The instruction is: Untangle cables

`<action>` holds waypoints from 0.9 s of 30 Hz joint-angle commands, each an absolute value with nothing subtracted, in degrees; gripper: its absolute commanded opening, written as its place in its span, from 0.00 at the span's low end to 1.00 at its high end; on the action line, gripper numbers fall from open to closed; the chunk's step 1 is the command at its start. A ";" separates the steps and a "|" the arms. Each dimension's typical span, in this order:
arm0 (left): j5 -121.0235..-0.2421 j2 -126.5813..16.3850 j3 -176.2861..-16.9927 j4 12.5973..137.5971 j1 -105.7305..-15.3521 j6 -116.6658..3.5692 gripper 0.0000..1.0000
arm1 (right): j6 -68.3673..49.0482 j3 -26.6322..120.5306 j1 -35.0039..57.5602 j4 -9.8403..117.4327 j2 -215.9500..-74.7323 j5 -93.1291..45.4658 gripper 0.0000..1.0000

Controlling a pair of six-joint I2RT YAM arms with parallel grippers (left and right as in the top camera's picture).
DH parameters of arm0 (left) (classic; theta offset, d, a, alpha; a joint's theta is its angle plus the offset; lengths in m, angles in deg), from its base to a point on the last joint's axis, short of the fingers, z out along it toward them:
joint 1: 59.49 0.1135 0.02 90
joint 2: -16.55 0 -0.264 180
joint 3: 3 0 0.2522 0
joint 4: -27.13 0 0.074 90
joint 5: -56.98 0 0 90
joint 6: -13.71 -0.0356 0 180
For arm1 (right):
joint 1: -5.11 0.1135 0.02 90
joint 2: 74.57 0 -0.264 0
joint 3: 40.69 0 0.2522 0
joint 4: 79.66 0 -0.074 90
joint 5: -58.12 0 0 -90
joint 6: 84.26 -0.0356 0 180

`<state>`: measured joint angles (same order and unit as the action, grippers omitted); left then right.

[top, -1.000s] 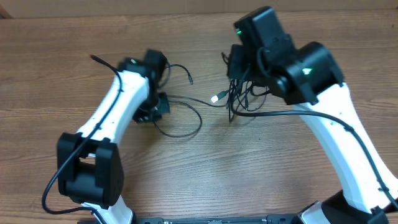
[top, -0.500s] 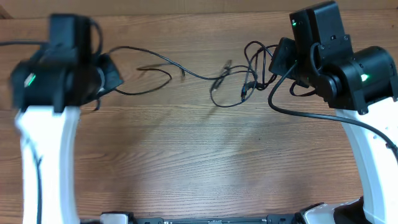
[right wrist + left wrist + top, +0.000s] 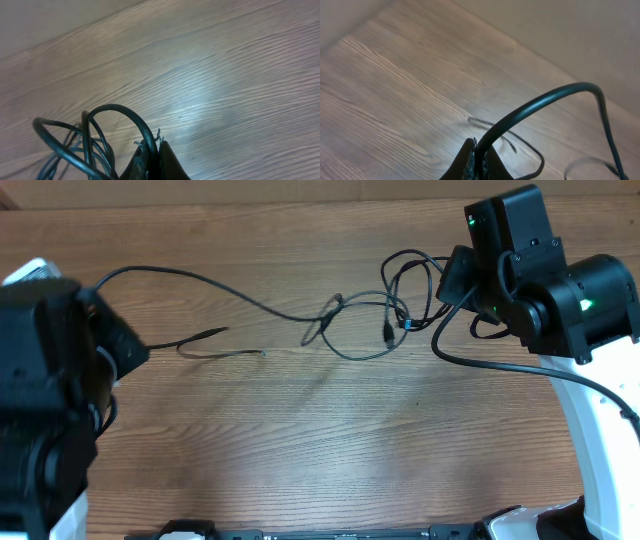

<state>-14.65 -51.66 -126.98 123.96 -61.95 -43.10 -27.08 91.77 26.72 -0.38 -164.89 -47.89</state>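
Observation:
Thin black cables (image 3: pixel 250 300) stretch across the wooden table from the far left to a small knot (image 3: pixel 328 311) near the middle. From there they run on to a cluster of loose loops (image 3: pixel 405 275) at the right. My left gripper (image 3: pixel 479 152) is shut on one cable (image 3: pixel 540 102), which arcs up and away to the right. My right gripper (image 3: pixel 154 146) (image 3: pixel 447 280) is shut on a strand at the edge of the loops (image 3: pixel 90 142). A loose strand with a plug end (image 3: pixel 215 333) lies left of centre.
The large, blurred left arm (image 3: pixel 45 410) fills the left edge of the overhead view. The right arm (image 3: pixel 560 300) and its thick black wire (image 3: pixel 500 365) cover the right side. The wooden table (image 3: pixel 320 440) meets a pale wall or board at the back.
My left arm has risen high above the table, dragging its cable into a long line. The right arm moved right earlier and is moving slowly now.

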 commanded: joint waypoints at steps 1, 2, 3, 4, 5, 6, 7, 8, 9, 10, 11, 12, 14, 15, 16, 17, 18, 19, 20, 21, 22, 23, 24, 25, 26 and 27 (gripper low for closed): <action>-7.30 -49.21 -127.65 123.76 -61.32 -41.08 0.04 | -27.32 92.29 26.35 -0.51 -164.35 -55.49 0.04; -6.10 -48.81 -127.65 123.83 -61.32 -41.11 0.04 | -27.32 92.29 26.35 -0.53 -164.37 -56.82 0.04; -5.25 -48.57 -127.65 123.85 -61.32 -41.11 0.04 | -27.34 92.29 26.35 -0.55 -164.37 -58.33 0.04; -4.35 -48.38 -127.65 123.96 -61.32 -41.11 0.04 | -27.56 92.27 26.35 -0.57 -164.39 -59.75 0.04; -4.00 -48.25 -127.65 124.13 -61.32 -41.11 0.04 | -27.84 92.27 26.35 -0.55 -164.48 -61.04 0.04; -4.00 -48.25 -127.65 124.26 -61.32 -41.11 0.04 | -28.89 92.27 26.35 -0.62 -164.50 -62.75 0.04; -3.94 -48.25 -127.65 124.37 -61.32 -41.11 0.04 | -29.31 92.27 26.35 -0.62 -164.63 -63.82 0.04; -3.50 -48.27 -127.65 124.53 -61.32 -41.08 0.04 | -29.48 92.27 26.35 -0.62 -164.70 -64.89 0.04; -2.60 -48.27 -127.63 124.64 -61.32 -41.06 0.05 | -29.48 92.27 26.33 -0.68 -164.83 -66.05 0.04; -1.40 -48.31 -127.63 124.68 -61.32 -41.06 0.04 | -29.48 92.27 26.24 -0.81 -164.98 -67.01 0.04; -0.44 -48.33 -127.63 124.72 -61.32 -41.04 0.04 | -29.48 92.27 26.24 -1.05 -165.05 -67.99 0.04; 0.57 -48.36 -127.63 124.79 -61.32 -40.84 0.04 | -29.46 92.27 26.24 -1.47 -165.29 -69.26 0.04; 1.86 -48.29 -127.63 125.09 -61.32 -39.93 0.04 | -29.53 92.27 26.22 -2.37 -165.72 -71.64 0.04; 1.94 -48.31 -127.63 125.09 -61.32 -39.82 0.04 | -30.10 92.27 26.17 -2.93 -166.01 -72.82 0.04; 1.86 -48.31 -127.61 125.09 -61.32 -39.79 0.04 | -30.36 92.27 25.98 -3.26 -166.23 -72.98 0.04; 1.92 -48.31 -127.59 125.12 -61.32 -39.82 0.04 | -30.51 92.27 25.74 -3.41 -166.49 -72.71 0.04; 1.92 -48.40 -127.59 125.20 -61.32 -39.84 0.04 | -30.55 92.27 25.43 -3.59 -166.73 -72.10 0.04; 1.90 -48.70 -127.57 125.31 -61.32 -39.82 0.04 | -30.53 92.27 25.10 -3.59 -167.03 -70.73 0.04; 1.64 -48.81 -127.55 125.38 -61.32 -39.82 0.04 | -30.53 92.27 24.82 -3.48 -167.21 -68.80 0.04; 1.27 -49.03 -127.55 125.55 -61.34 -39.82 0.04 | -30.49 92.27 24.58 -3.13 -167.52 -65.83 0.04; 0.61 -49.25 -127.55 125.75 -61.34 -39.82 0.04 | -30.49 92.27 24.51 -2.91 -167.76 -63.29 0.04; -0.90 -49.71 -127.52 125.95 -61.34 -39.84 0.04 | -30.47 92.27 24.53 -2.67 -168.04 -60.23 0.04; -2.01 -49.99 -127.52 125.97 -61.34 -39.84 0.04 | -30.47 92.27 24.53 -2.45 -168.26 -58.51 0.04; -3.91 -50.50 -127.52 125.97 -61.34 -39.88 0.04 | -30.47 92.27 24.53 -2.21 -168.50 -56.61 0.04; -6.01 -51.09 -127.52 125.97 -61.34 -40.04 0.04 | -30.47 92.27 24.53 -1.97 -168.61 -54.97 0.04; -8.11 -51.70 -127.52 125.93 -61.34 -40.41 0.04 | -30.45 92.27 24.53 -1.62 -168.87 -53.37 0.04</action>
